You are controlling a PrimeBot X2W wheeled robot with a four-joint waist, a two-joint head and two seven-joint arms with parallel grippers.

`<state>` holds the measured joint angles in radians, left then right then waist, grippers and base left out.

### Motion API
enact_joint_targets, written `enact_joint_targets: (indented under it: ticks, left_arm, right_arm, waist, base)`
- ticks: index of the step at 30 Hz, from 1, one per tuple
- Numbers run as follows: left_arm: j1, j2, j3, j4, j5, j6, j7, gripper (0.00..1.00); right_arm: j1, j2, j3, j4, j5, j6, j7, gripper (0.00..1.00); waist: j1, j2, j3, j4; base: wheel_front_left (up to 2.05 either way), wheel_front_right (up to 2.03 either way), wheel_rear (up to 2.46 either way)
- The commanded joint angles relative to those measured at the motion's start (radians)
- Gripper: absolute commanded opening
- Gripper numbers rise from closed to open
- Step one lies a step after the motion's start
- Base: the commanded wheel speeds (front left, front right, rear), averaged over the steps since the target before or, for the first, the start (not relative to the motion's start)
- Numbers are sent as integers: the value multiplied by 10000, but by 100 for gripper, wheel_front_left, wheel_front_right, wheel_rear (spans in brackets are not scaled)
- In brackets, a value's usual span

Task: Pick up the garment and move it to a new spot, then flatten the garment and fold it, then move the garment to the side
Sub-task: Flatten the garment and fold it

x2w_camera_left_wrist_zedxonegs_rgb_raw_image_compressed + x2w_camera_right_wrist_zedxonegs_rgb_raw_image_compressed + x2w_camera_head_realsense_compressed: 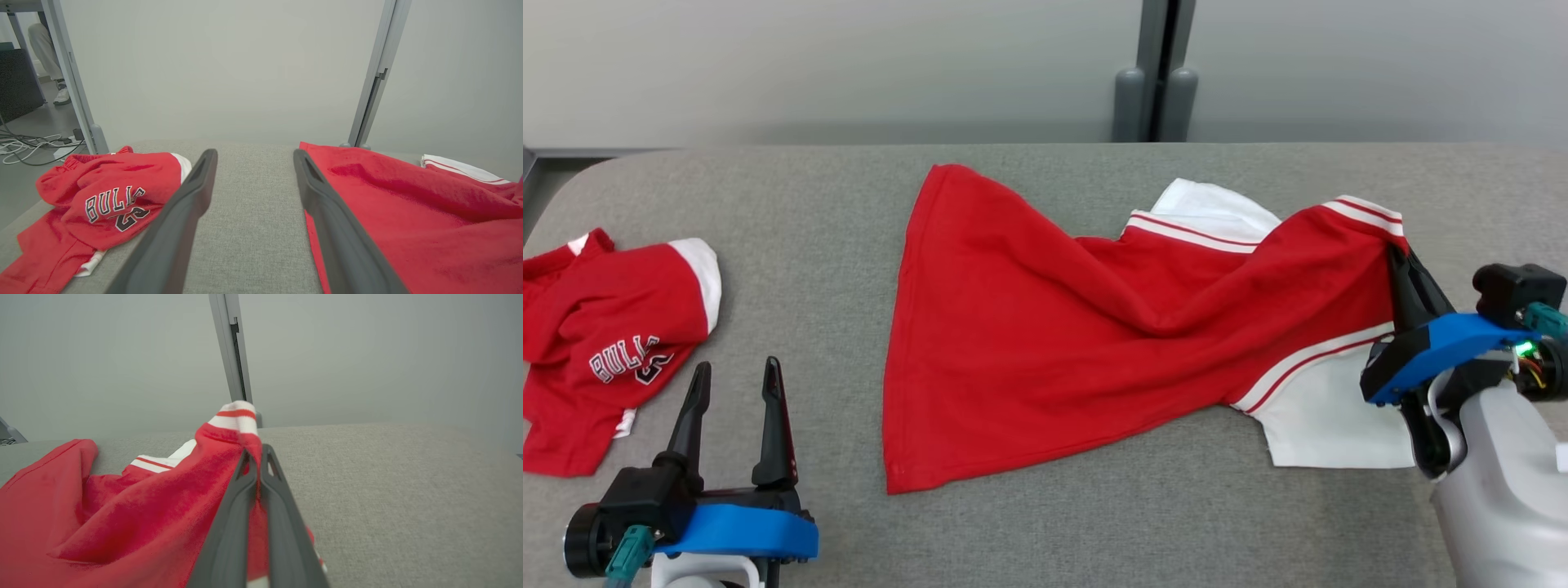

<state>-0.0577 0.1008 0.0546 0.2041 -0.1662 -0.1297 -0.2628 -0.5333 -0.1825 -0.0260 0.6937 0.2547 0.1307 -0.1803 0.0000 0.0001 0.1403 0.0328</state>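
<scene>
Two red garments lie on one grey, coarse-woven table [809, 212], worked by two grippers. At nine o'clock a crumpled jersey [605, 327] lettered "BULLS" sits in a heap. Just beside it, at seven o'clock, the left gripper [737, 367] has its two dark tapered fingers spread apart above bare table. The garment [1054, 343], soft red knit with white striped trim, sprawls rumpled across the centre. At three o'clock the right gripper [1398, 255] pinches the garment's striped edge, and the cloth stretches away toward its nine o'clock.

A crumpled red Bulls jersey [605, 327] lies at the left of the grey table [1045, 531]
</scene>
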Motion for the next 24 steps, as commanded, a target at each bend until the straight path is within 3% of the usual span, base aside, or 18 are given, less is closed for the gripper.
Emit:
enact_joint_targets:
  ticks: [1, 5, 6, 7, 8, 12, 15, 24]
  left_arm:
    - [-202, 101, -29, 40, -55, -16, -27, 100]
    - [-334, 128, -149, 90, -127, -16, -28, 100]
    - [-342, 123, -172, 92, -134, -16, -27, 100]
    - [-352, 120, -181, 93, -141, -16, -27, 100]
    - [-363, 121, -182, 98, -148, -16, -27, 100]
    - [-372, 108, -76, 115, -154, -16, -28, 100]
    - [-275, 109, 51, 104, -103, -16, -28, 100]
    - [-36, 196, 312, 63, 41, -16, -28, 100]
  right_arm:
    - [-446, -62, 3, 499, -179, 1, -108, 0]
    - [-1230, 6, -72, 1892, -457, 1, -360, 0]
    - [-1386, 12, -111, 2238, -525, 1, -430, 12]
    - [-1512, 12, -121, 2531, -594, 1, -465, 46]
    - [-1635, 35, -130, 2772, -645, 1, -548, 100]
    - [-1787, -39, -163, 3373, -821, 1, -780, 100]
    - [-1735, -146, -244, 3170, -945, 1, -857, 100]
    - [-194, 8, -706, -15, -1196, 1, -853, 100]
  waist:
    - [0, -1, 195, 200]
    - [0, -1, 376, 373]
    - [0, -1, 409, 397]
    - [0, -1, 425, 416]
    - [0, -1, 436, 427]
    - [0, -1, 413, 327]
    - [0, -1, 338, 131]
    - [0, -1, -61, -420]
  base:
    - [0, 0, 0]
    - [0, 0, 0]
    - [0, 0, 0]
    - [0, 0, 0]
    - [0, 0, 0]
    - [0, 0, 0]
    - [0, 0, 0]
    - [0, 0, 0]
